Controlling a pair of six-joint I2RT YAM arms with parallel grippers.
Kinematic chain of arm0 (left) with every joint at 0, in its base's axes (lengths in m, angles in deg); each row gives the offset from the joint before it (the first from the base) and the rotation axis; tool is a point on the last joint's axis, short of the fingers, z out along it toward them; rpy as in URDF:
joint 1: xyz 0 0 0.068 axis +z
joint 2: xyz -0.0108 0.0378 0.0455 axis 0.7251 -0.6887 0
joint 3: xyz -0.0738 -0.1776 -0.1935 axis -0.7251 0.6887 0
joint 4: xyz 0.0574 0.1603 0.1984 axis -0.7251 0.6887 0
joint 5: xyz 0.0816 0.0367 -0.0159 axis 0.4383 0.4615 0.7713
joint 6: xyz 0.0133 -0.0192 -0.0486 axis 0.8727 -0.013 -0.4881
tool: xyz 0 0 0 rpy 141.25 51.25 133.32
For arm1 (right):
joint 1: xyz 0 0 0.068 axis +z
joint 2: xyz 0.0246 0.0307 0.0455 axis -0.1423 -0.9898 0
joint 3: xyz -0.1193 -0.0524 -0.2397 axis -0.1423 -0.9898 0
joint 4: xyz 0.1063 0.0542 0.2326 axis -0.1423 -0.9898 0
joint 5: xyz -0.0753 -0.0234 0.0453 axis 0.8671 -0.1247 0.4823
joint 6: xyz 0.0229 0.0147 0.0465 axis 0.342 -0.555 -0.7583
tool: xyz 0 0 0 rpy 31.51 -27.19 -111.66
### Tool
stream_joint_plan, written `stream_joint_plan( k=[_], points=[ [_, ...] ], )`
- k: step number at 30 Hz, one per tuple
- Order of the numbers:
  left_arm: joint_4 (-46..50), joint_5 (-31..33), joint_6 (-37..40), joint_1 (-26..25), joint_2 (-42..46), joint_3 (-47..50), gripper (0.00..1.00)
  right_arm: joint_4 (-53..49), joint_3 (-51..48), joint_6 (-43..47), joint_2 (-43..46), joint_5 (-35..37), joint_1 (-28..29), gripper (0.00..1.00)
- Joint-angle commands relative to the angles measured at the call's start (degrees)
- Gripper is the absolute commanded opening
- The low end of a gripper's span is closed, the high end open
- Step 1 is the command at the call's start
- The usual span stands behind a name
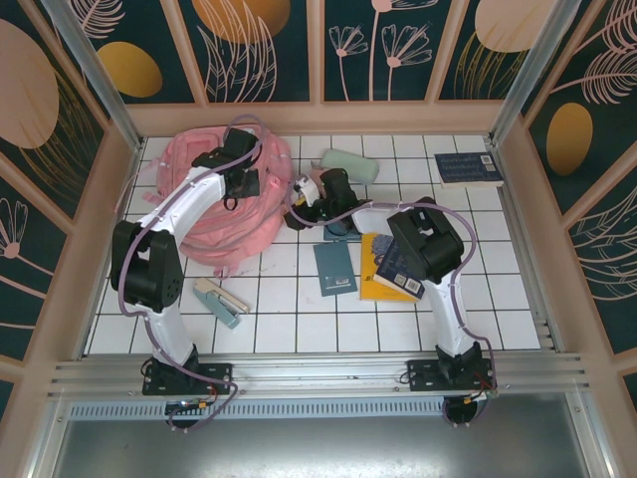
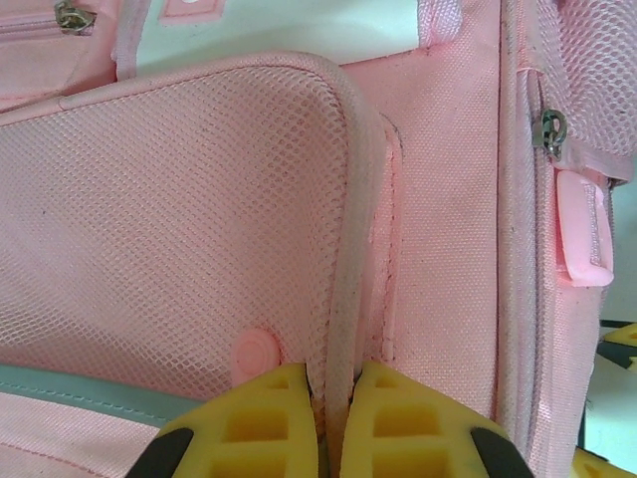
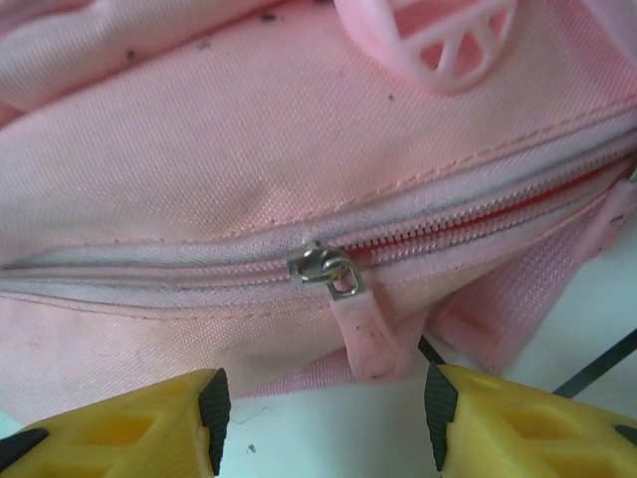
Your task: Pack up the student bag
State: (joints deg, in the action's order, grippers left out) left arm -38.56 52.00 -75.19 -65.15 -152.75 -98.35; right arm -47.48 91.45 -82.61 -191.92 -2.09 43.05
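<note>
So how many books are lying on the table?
4: a dark blue book far right, a teal notebook mid-table, a yellow book beside it, a dark book atop that. The right arm may hide more.

The student bag [image 1: 224,214] is soft pink throughout, with a fine pink mesh panel [image 2: 169,209], a pale mint-green strip [image 2: 60,383], a pink zip pull [image 3: 366,344] and a silver slider [image 3: 320,267]. The table [image 1: 299,324] is white with a dark grid of tile lines, the pencil case [image 1: 348,164] mint-green, the notebook [image 1: 335,267] teal, and there is a yellow book [image 1: 376,287] and a navy book [image 1: 468,169]. The left gripper [image 2: 335,398] and right gripper [image 3: 325,413] are yellow with black pads, and the walls [image 1: 418,40] are dark teal with peach and orange leaf and flower shapes.
</note>
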Motion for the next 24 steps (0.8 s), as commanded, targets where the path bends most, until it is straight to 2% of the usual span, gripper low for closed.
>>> stream_joint_plan(
  k=[1,6,9,10,18,22,24],
  points=[
    [-1.72,-3.05,-0.69,0.13,4.79,0.36,0.00,-3.01,1.40,1.74,-0.19,0.95,0.28,0.58],
    [-2.94,-4.64,-0.61,0.13,6.82,3.48,0.00,-4.59,4.01,0.54,-1.73,2.19,0.22,0.63],
    [-3.38,-5.26,-0.47,0.12,7.05,4.52,0.00,-3.93,4.06,0.78,-1.55,1.41,0.54,0.60],
    [-3.47,-5.15,-0.55,0.13,7.08,4.65,0.00,-3.92,4.23,0.99,-1.37,0.49,0.64,0.58],
    [-3.66,-5.30,-1.92,0.13,5.41,2.14,0.00,-5.92,3.19,1.86,-0.90,-2.87,1.62,0.12],
    [-4.04,-6.24,-2.69,0.09,3.94,0.77,0.00,-5.10,0.55,1.42,0.65,-2.98,1.68,0.01],
    [-4.25,-6.46,-3.09,0.11,3.16,0.34,0.00,-4.19,-1.19,1.12,1.86,-2.86,1.66,0.00]
  ],
)
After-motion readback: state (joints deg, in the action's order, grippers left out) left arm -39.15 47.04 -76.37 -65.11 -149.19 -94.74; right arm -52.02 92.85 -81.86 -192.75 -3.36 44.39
